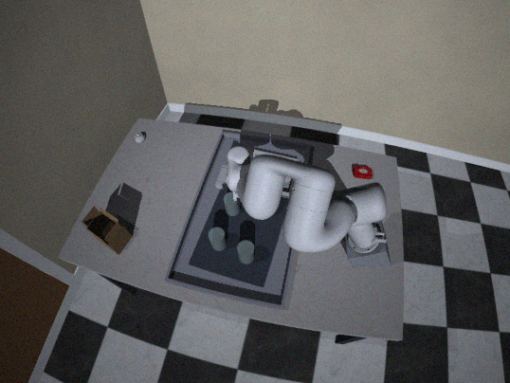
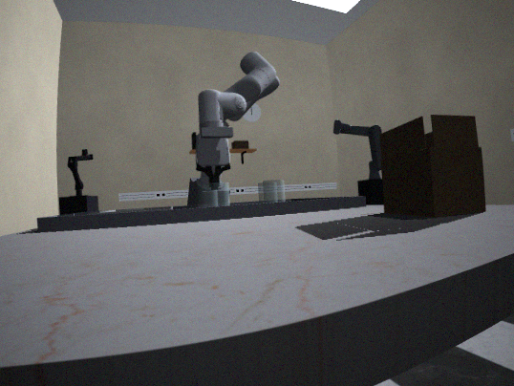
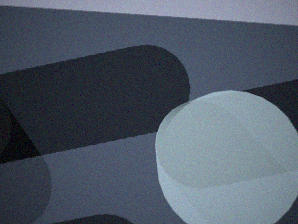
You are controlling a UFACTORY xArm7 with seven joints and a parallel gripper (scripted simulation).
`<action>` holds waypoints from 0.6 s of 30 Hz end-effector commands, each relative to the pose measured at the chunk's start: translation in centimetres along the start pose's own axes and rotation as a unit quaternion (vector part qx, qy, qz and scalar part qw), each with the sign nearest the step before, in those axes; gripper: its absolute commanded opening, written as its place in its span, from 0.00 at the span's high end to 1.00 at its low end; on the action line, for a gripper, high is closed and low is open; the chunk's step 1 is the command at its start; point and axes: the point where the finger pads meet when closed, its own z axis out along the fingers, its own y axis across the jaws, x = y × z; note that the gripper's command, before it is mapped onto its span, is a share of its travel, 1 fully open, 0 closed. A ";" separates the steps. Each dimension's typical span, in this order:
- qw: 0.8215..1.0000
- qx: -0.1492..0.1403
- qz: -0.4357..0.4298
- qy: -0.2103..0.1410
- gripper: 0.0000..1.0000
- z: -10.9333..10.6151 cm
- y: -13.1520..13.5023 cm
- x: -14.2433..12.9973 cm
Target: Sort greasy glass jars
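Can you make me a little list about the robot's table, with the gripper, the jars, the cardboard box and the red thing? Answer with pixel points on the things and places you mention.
gripper: shut, low down near a jar (image 1: 231,204) (image 3: 227,150); touching it or not, cannot tell
jars seen from the top: three, all upright on the dark mat (image 1: 227,264)
greasy jar: cannot tell by looking
cardboard box: open, on the table outside the big dark-rimmed frame around the mat
red thing: small, on the table near the robot's base

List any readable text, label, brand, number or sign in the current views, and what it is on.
None can be read.
Red object: pale round face, any marks too small to read.
Robot arm: no legible brand.
Cardboard box: no lettering visible.
Glass jar: no label seen.
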 end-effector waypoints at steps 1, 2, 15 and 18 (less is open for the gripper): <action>1.000 -0.001 0.000 0.002 1.00 -0.2 0.1 0.2; 1.000 -0.001 0.000 0.002 1.00 -0.2 0.1 0.2; 1.000 -0.001 0.000 0.002 1.00 -0.3 0.1 0.4; 1.000 -0.001 0.000 0.002 1.00 -0.3 0.1 0.4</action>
